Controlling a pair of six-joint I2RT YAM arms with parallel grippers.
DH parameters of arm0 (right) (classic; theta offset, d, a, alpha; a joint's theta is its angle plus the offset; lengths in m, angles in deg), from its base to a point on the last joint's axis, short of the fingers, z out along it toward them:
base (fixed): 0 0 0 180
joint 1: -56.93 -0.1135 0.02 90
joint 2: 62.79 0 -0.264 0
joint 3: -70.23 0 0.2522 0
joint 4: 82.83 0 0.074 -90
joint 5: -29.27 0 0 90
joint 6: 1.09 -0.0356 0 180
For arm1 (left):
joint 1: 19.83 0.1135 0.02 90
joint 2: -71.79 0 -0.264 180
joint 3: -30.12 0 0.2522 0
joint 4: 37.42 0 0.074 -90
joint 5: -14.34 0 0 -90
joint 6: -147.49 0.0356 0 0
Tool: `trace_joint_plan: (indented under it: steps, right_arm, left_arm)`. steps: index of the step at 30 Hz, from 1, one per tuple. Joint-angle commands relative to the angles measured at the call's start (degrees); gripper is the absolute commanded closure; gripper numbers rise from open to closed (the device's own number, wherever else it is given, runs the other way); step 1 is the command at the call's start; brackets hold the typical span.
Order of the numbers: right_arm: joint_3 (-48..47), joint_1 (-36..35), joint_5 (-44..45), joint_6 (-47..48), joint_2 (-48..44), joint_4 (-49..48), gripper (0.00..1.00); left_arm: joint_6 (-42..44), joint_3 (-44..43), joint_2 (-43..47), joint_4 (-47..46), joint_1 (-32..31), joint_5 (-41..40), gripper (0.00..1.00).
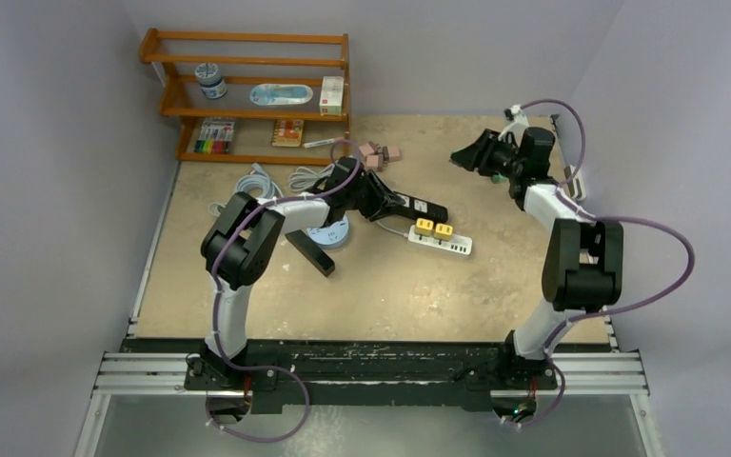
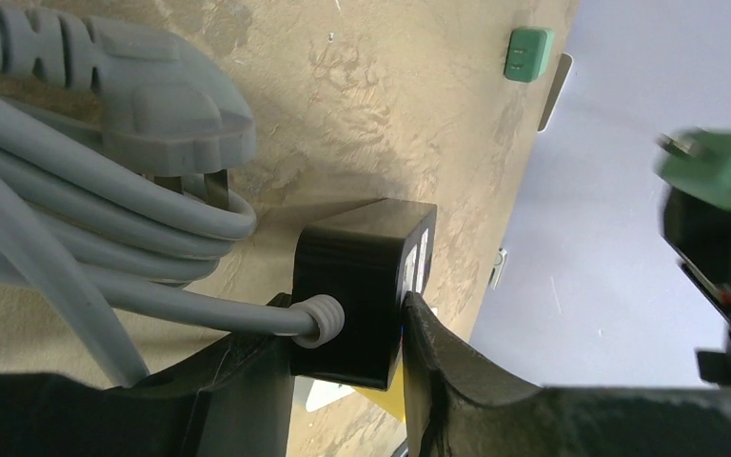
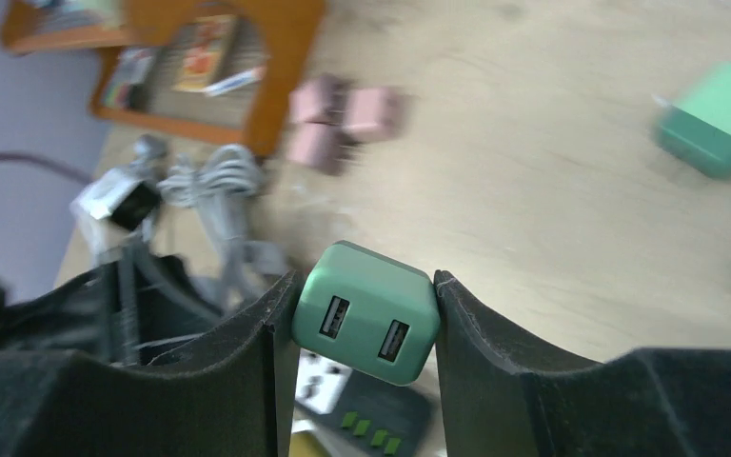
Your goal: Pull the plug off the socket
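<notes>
Kid: What is closest to us?
Pal: A shiny metal rail at the near edge of the table. Both arms stand on it.
Kid: And on the table?
Pal: First a long, flat white power strip with two yellow plugs stuck in it. Just behind it lies a black power strip. It is boxy, with sharp corners and a smooth face. A thick grey cord, round and rubbery, comes out of its end and lies in loops.
Kid: Is the left claw holding it?
Pal: Its black fingers stand on both sides of the strip's end, right up against it. I cannot tell if they squeeze.
Kid: Where is the plug?
Pal: The green plug is out of the socket, up in the air over the far right of the table. It is a small block with round corners and two slots in its face. The right claw is clamped on it, one finger on each side.
Kid: What is further back?
Pal: Some pink blocks, a second green charger lying on the table, then a wooden shelf in the far left corner.
Kid: And the table and the room?
Pal: The top is sandy brown with blotches like stone. The walls are plain, pale grey-purple
</notes>
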Motion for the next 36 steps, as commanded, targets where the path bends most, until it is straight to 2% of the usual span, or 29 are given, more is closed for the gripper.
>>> trace_joint_plan:
  steps: [1,7,12,16,26,29,31,32,33,34,36]
  right_arm:
    - [-4.50,4.46,3.35,0.13,6.08,3.97,1.00]
    - [-13.79,7.64,5.09,1.03,15.48,7.06,0.99]
    - [-20.76,9.13,5.66,2.33,21.66,9.74,0.88]
    - [-23.59,9.75,5.36,2.32,24.27,9.64,0.68]
    - [-32.55,9.78,5.17,5.00,29.49,15.70,0.33]
    - [-33.01,9.78,4.00,5.37,29.23,15.76,0.25]
    - [-31.60,9.78,3.74,6.75,27.61,15.44,0.21]
    - [-29.99,9.78,4.44,7.05,25.72,13.39,0.16]
    - [-27.44,9.67,5.43,6.78,23.24,10.41,0.05]
    - [-24.01,9.17,5.68,6.88,20.26,7.47,0.01]
    - [-16.24,6.56,8.89,9.32,12.39,2.40,0.01]
  left_arm:
    - [5.25,2.94,2.24,6.44,0.82,-3.95,0.87]
    - [9.22,3.65,6.56,10.52,1.36,-6.01,0.55]
    - [13.09,3.18,9.48,16.14,1.46,-6.76,0.44]
    - [14.51,5.35,12.56,17.59,1.46,-8.41,0.42]
    - [15.75,6.56,16.59,17.85,1.72,-9.14,0.42]
    - [15.89,6.52,16.88,18.20,1.87,-9.16,0.42]
    - [16.03,6.59,17.04,18.42,1.98,-9.17,0.42]
    - [16.07,6.69,17.24,18.52,2.05,-9.30,0.42]
    - [16.14,6.81,17.51,18.67,2.14,-9.40,0.42]
    - [16.28,6.99,17.79,18.85,2.24,-9.50,0.42]
    - [16.55,7.65,18.33,19.13,2.54,-9.86,0.42]
